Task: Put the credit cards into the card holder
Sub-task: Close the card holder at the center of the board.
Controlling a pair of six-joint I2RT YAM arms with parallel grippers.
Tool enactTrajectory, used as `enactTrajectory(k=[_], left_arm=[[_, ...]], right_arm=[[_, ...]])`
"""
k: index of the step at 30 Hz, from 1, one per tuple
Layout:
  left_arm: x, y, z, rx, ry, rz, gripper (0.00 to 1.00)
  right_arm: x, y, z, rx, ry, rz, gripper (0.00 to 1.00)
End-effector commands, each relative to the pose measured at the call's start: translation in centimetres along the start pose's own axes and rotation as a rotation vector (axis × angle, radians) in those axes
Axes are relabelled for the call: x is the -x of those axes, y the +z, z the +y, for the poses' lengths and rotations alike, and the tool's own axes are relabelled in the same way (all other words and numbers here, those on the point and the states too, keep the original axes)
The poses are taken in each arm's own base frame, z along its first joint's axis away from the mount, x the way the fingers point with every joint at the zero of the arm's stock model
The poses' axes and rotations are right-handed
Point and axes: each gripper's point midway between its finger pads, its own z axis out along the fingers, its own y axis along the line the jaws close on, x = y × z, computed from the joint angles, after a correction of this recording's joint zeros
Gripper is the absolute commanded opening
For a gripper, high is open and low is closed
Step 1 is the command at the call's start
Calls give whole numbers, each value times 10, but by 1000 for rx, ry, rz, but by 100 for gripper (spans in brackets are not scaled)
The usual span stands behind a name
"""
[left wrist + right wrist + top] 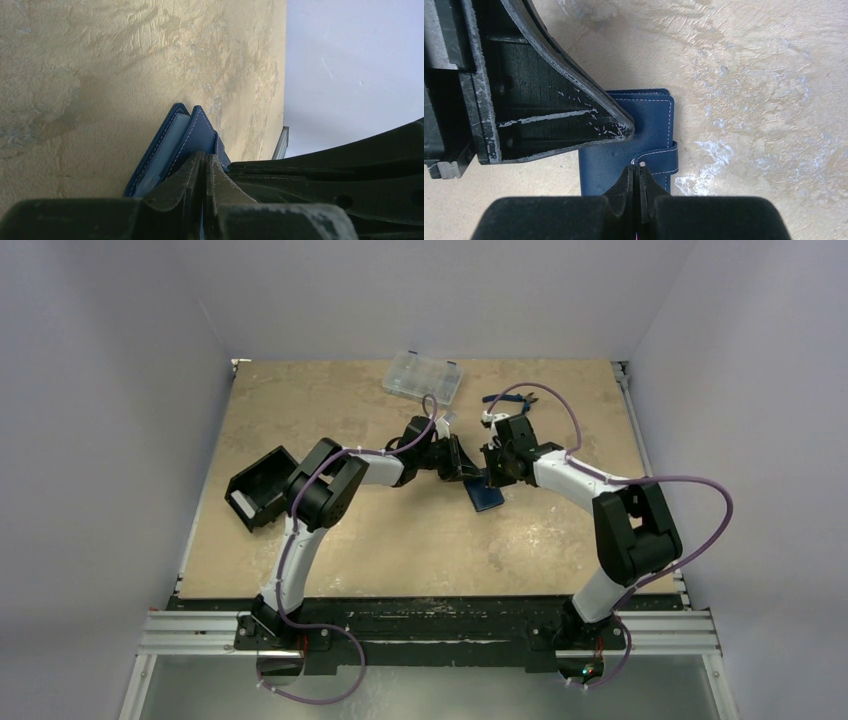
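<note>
The navy card holder [484,496] lies on the table between my two grippers. In the left wrist view it [200,132] shows edge-on, with a pale card edge [159,156] between its covers. My left gripper [204,159] is shut, and its tips pinch the holder's edge; it also shows in the top view [466,472]. In the right wrist view the holder [651,122] lies folded, its snap tab [664,159] wrapped over the right edge. My right gripper [638,169] is shut, with its tips at the tab's light stud. No loose cards show.
A black open-topped box [262,487] stands at the left of the table beside the left arm's elbow. A clear plastic compartment case [422,377] lies at the back, just beyond both grippers. The left gripper's finger [574,117] overlaps the holder's far-left corner.
</note>
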Motion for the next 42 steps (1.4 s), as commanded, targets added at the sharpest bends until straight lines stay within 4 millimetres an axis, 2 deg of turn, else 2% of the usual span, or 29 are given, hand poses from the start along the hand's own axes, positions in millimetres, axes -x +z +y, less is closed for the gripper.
enactTrajectory(k=[1,13,19,24,28,33,42], left_arm=[[-23,1,43,106,-27,60,0],[-24,2,44,107,-29,60,0],[-24,2,46,109,-30,61,0],[-24,2,45,108,-29,61,0],[-24,2,45,108,-31,63,0],[-24,2,45,106,-33,62,0],[-26,2,47,109,-35,65,0]], right_arm=[[1,2,2,9,-7,16,0],[-7,11,3,17,-25,58,0],[-9,8,14,81,-16,60,0],[-12,11,15,83,-10,81,0],[-12,15,21,101,58,95,0],[-23,28,22,95,116,121,0],[-41,50,9,30,179,182,0]])
